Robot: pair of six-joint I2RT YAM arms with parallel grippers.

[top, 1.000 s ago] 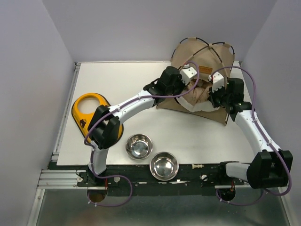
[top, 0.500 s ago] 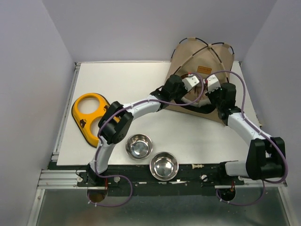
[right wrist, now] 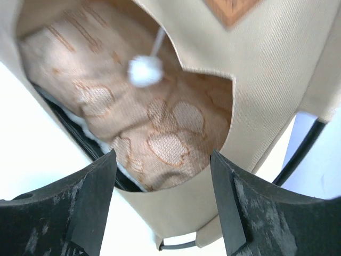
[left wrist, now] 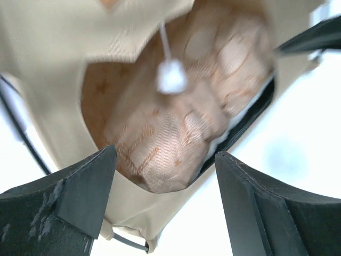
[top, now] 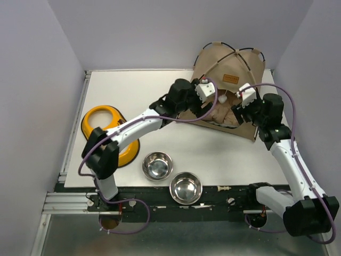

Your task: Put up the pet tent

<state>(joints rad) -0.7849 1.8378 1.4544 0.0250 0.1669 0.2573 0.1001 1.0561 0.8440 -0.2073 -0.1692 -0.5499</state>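
Tan pet tent (top: 234, 64) stands domed at the table's (top: 138, 101) far right corner, left gripper (left wrist: 165, 165) and right gripper (right wrist: 162, 160) both gaping empty over that corner at its doorway; best to pinch the black trim (left wrist: 242, 122) evenly, avoiding the dangling pompom (right wrist: 145, 71) and cushion (right wrist: 160, 133) inside.

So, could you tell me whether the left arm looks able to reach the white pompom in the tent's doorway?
Probably yes: the left hand is open and faces the doorway of the pet tent. The pompom hangs ahead of it, and nothing lies between them.
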